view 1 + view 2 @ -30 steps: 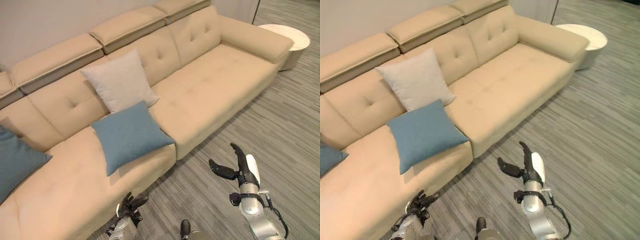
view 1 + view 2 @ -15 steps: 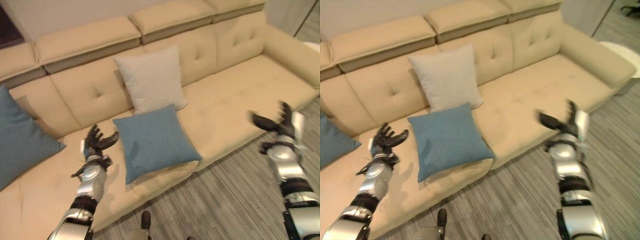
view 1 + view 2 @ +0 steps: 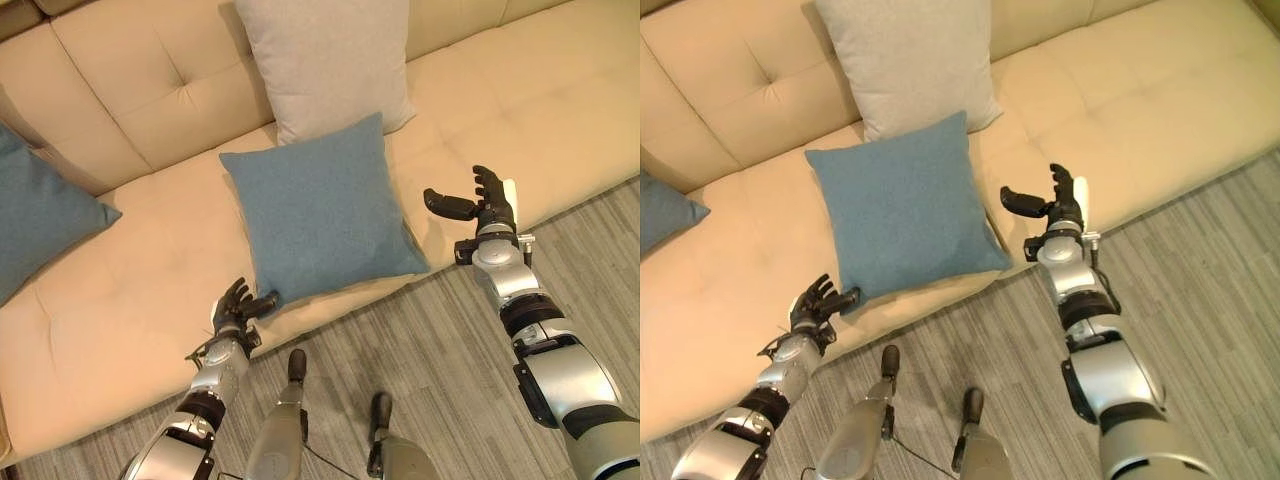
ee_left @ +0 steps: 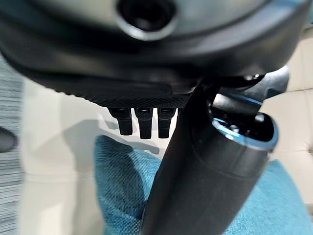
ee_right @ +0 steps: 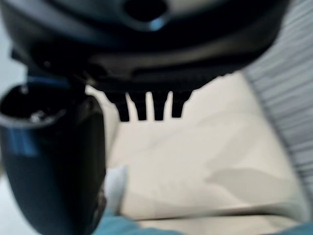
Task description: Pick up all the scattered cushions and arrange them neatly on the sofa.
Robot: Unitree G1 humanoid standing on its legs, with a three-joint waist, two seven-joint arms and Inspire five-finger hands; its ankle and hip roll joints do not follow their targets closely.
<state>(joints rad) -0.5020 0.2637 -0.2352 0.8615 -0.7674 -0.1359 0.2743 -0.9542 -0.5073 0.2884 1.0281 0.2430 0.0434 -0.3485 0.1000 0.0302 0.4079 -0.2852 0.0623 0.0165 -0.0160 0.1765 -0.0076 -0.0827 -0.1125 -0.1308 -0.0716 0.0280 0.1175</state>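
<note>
Both hands are released, the left hand (image 3: 236, 305) and right hand (image 3: 484, 203) flanking the blue cushion (image 3: 315, 210) at centre, so a one-sided grasp may push it off the sofa (image 3: 120, 290).

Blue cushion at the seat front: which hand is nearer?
Left. The left hand sits at the blue cushion's lower left corner, nearly touching; the right hand hovers open, apart, off its right edge.

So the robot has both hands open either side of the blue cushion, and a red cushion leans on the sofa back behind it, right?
Not quite: the cushion leaning on the sofa back is pale grey, not red, as the left eye view shows. The rest holds: the left hand and right hand are open on either side of the blue cushion.
</note>
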